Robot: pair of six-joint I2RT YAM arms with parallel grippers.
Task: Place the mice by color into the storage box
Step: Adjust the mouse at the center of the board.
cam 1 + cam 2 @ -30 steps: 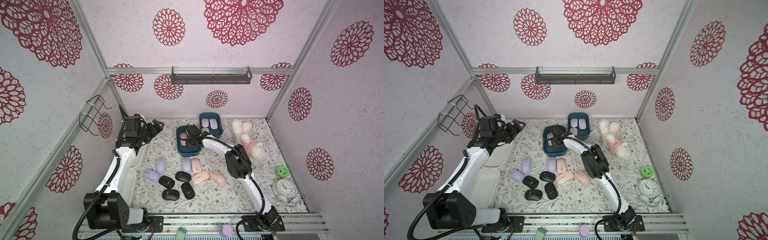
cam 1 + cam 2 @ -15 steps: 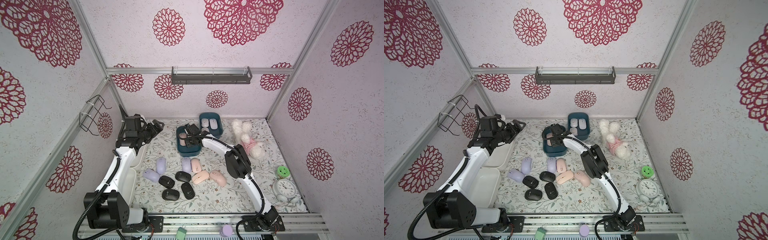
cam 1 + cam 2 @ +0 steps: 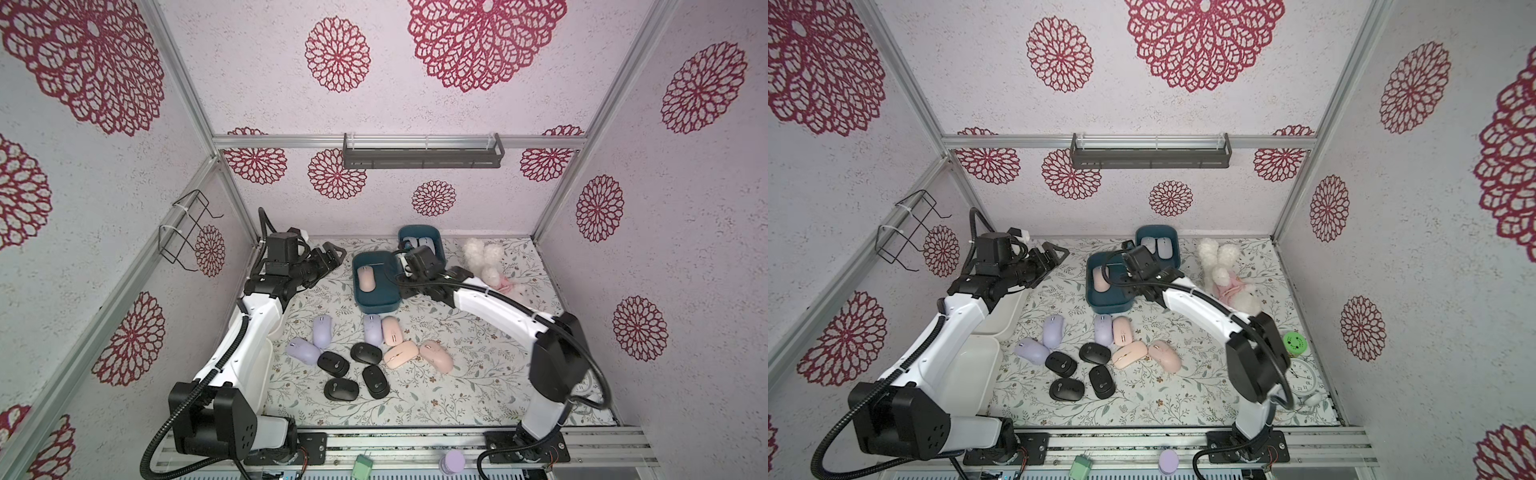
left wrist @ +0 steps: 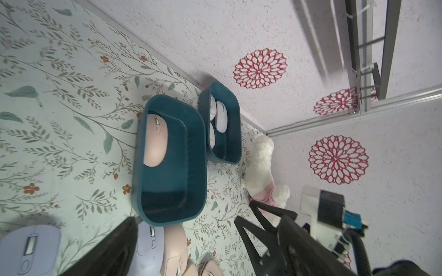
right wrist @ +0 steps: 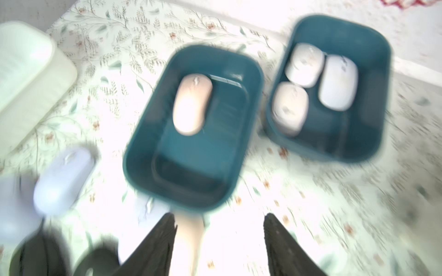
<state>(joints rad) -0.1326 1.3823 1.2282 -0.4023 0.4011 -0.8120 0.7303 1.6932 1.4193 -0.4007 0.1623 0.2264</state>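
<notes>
Two teal storage boxes stand at the back. The nearer box holds one peach-pink mouse, seen too in the right wrist view as the pink mouse. The farther box holds three pale mice. On the mat lie three lilac mice, three pink mice and several black mice. My right gripper hangs open and empty above the nearer box's right rim. Left of the boxes, my left gripper is held up, open and empty.
A white plush toy lies at the back right beside the farther box. White trays sit along the left wall under my left arm. A green round object and a clock sit at the right edge.
My right gripper has opened and drawn back from inside the nearer box, leaving the pink mouse lying in it. The left arm has moved slightly to the right.
</notes>
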